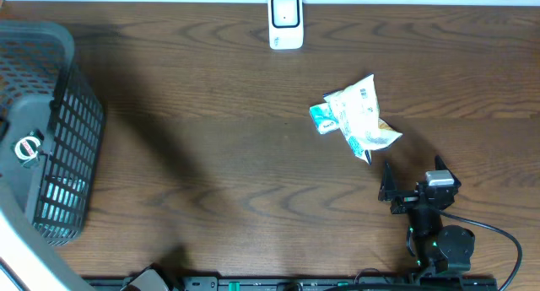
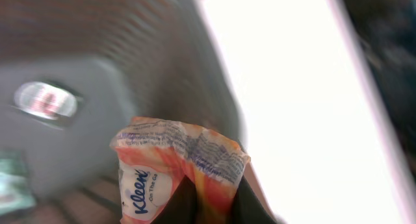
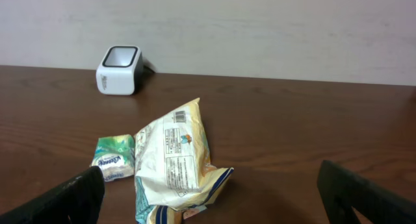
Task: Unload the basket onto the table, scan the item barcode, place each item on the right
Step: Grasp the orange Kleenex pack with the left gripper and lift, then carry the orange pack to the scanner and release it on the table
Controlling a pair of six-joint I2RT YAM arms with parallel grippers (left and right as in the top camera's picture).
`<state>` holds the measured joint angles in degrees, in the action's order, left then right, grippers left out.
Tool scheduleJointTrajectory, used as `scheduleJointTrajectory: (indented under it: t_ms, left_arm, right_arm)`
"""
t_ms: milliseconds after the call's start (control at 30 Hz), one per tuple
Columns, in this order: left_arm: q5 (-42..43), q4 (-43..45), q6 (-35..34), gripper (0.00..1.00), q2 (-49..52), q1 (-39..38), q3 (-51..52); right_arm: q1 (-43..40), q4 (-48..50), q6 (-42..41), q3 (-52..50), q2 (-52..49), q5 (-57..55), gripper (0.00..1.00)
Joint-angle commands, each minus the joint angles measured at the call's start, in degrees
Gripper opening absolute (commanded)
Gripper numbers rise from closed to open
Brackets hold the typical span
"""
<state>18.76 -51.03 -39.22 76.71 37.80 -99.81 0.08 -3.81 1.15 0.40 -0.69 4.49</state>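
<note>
Overhead view: the scanner (image 1: 286, 21) stands at the far edge of the table, well apart from the basket (image 1: 80, 131) on your left. The snack bag (image 1: 363, 118) and the green tissue pack (image 1: 321, 116) lie touching each other just ahead of the right gripper (image 1: 412, 178). Its jaws stand wide with nothing between them. You cannot make out the left gripper here.

Left wrist view: the left gripper (image 2: 211, 210) is clamped on an orange Kleenex packet (image 2: 175, 159), pinching it low down by a fold of wrapper. A soft pack held by so little could slip or twist on its way to the scanner. No barcode shows on the face you see, so you may present the wrong side and get no read. The background is too blurred to place the packet precisely.

Right wrist view: the snack bag's barcode faces up. If this arm pushes forward, its wide fingers could shove both packs aside.
</note>
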Motion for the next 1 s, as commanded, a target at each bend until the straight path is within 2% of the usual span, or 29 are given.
scheduleJointTrajectory:
  t_ms: [0,67,133,200,333,467,633,767,833,900,967]
  left_arm:
    - [13.49,-0.04,-0.26,0.08,1.31,-9.14,0.57]
    - [13.42,0.09,1.62,0.07,1.73,-15.82,0.59]
    - [13.31,0.22,8.44,0.07,3.04,-26.58,0.63]
    - [11.69,0.15,13.00,0.07,4.55,-34.16,0.81]
    - [3.89,0.07,14.36,0.07,8.11,-45.66,1.88]
    - [-6.23,-1.20,14.29,0.08,16.00,-57.40,2.03]
    - [-8.35,-1.55,14.16,0.08,26.14,-65.29,2.03]
    - [-8.33,-1.31,11.02,0.08,35.17,-70.05,2.03]
    - [-8.33,-1.33,11.06,0.08,37.42,-71.01,2.03]
    - [-8.31,-1.33,11.06,0.14,39.71,-71.93,2.03]
    - [-8.26,-1.07,11.06,0.14,40.70,-72.50,2.03]
  right_arm:
    - [0.39,-0.24,0.83,-0.04,0.26,0.37,0.99]
    - [0.39,-0.24,0.83,-0.04,0.26,0.37,0.99]
    - [0.39,-0.24,0.83,-0.04,0.26,0.35,0.99]
    - [0.39,-0.24,0.83,-0.04,0.26,0.35,0.99]
    - [0.39,-0.24,0.83,-0.04,0.26,0.37,0.99]
    - [0.39,-0.24,0.83,-0.04,0.26,0.35,0.99]
    - [0.39,-0.24,0.83,-0.04,0.26,0.35,0.99]
    - [0.39,-0.24,0.83,-0.04,0.26,0.37,0.99]
    - [0.39,-0.24,0.83,-0.04,0.26,0.37,0.99]
    - [0.39,-0.24,0.83,-0.04,0.26,0.37,0.99]
    - [0.39,-0.24,0.83,-0.04,0.26,0.37,0.99]
